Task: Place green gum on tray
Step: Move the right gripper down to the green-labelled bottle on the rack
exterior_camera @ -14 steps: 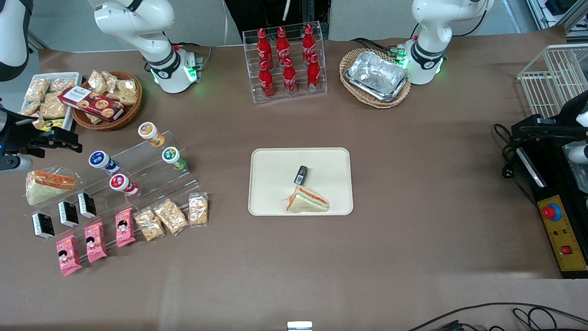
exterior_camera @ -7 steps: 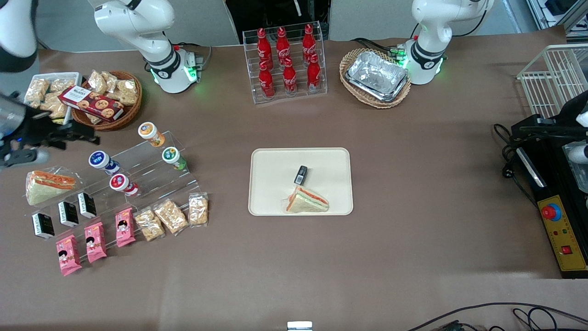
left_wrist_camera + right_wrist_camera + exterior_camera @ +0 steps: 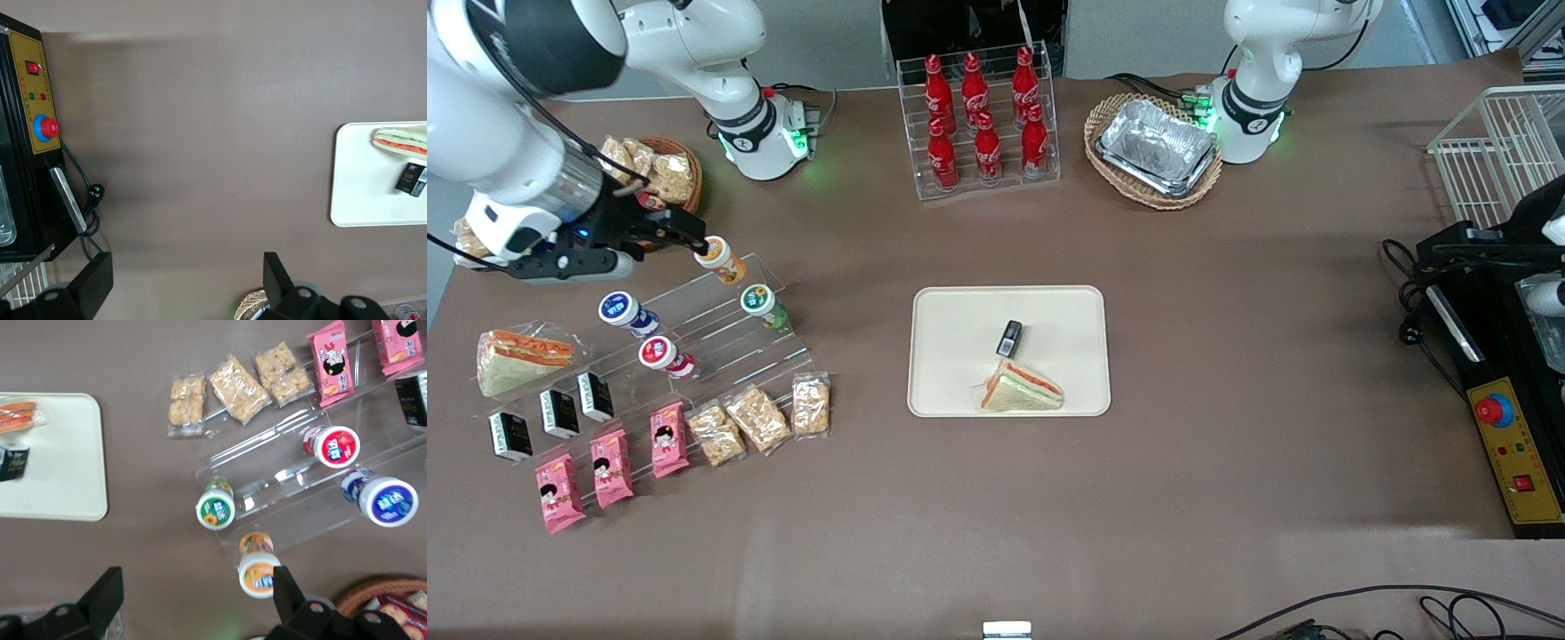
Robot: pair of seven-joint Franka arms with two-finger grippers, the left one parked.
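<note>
Brown tabletop — green gum [image 3: 762, 304] leans on the clear stand, lid backward; pincer [image 3: 687, 232] above, open, empty.

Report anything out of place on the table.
Nothing stands out. The green gum sits on its clear stand, the tray lies flat with a sandwich, and the hand hovers open beside the orange bottle.

A brown table under even indoor light

The brown tabletop [image 3: 1227, 356] fills the front view; a white wire rack [image 3: 1498, 151] and a black control box [image 3: 1507, 444] sit at the parked arm's end.
</note>
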